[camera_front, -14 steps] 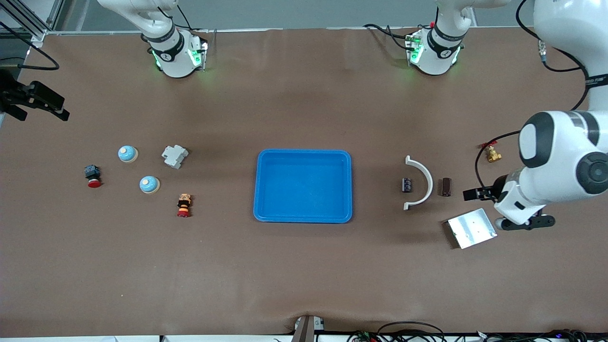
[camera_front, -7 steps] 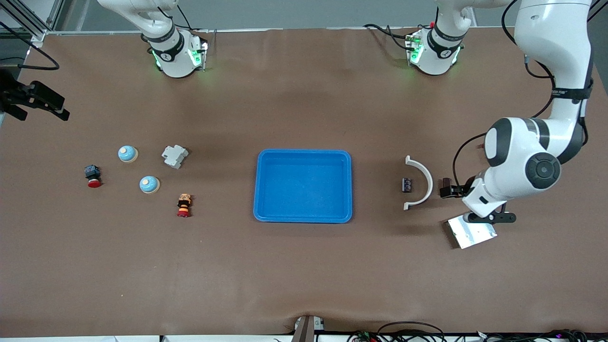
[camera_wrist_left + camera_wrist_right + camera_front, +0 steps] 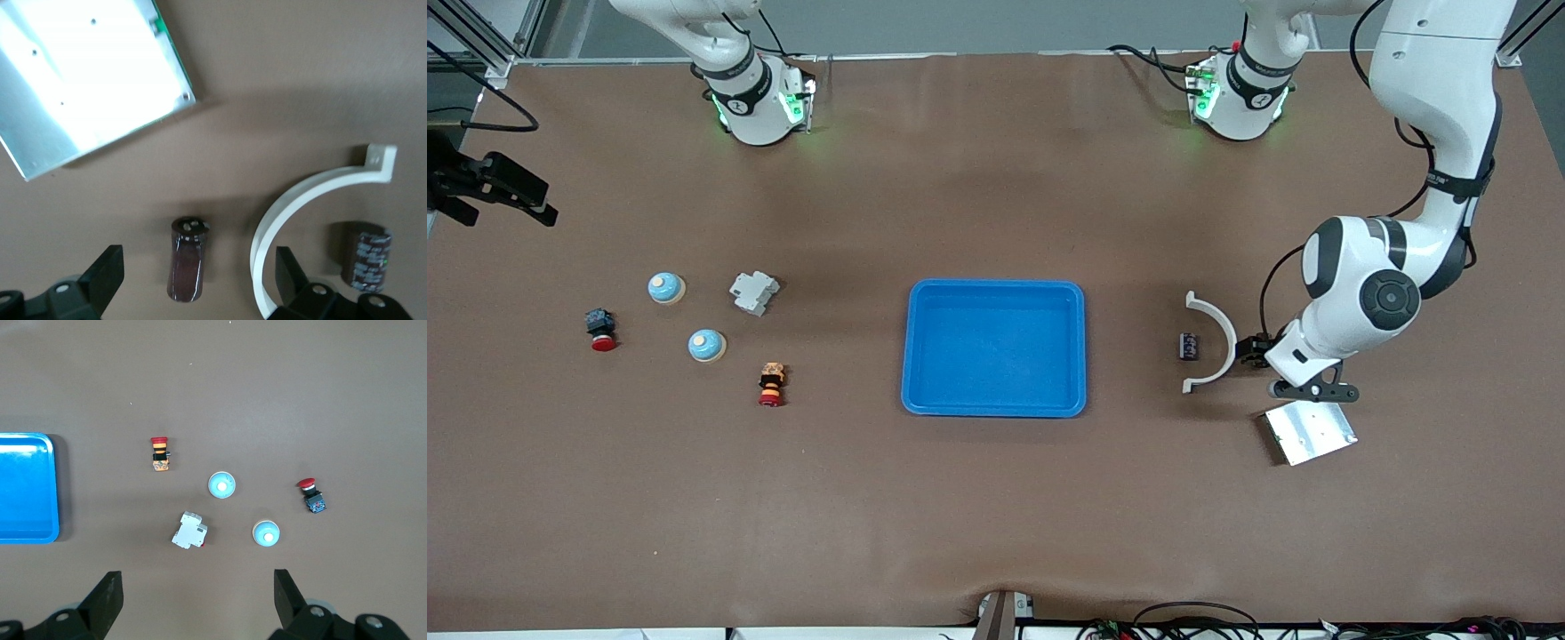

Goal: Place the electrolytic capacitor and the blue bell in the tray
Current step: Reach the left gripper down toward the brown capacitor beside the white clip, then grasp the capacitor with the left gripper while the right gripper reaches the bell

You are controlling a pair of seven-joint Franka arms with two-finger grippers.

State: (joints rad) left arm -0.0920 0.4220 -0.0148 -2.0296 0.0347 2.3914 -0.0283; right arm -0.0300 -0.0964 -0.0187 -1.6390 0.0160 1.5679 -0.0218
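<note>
A dark brown electrolytic capacitor [image 3: 189, 260] lies on the table beside a white curved bracket [image 3: 1216, 342]. My left gripper [image 3: 197, 279] hangs open over it, one finger on each side, touching nothing. In the front view this gripper [image 3: 1256, 352] covers that capacitor. A second, black printed capacitor [image 3: 1189, 346] lies inside the bracket's curve. The blue tray [image 3: 996, 348] sits mid-table. Two blue bells [image 3: 666, 287] [image 3: 706, 345] stand toward the right arm's end. My right gripper [image 3: 197, 600] waits open, high over the table by the bells [image 3: 222, 485].
A silvery metal plate [image 3: 1310, 431] lies nearer the camera than the left gripper. Around the bells are a white breaker [image 3: 754, 292], a red push button [image 3: 601, 330] and an orange-red button [image 3: 771, 384].
The left arm swung in from its end of the table toward the bracket. Its gripper now sits over the brown capacitor, which the front view showed uncovered before. The right arm stayed still.
</note>
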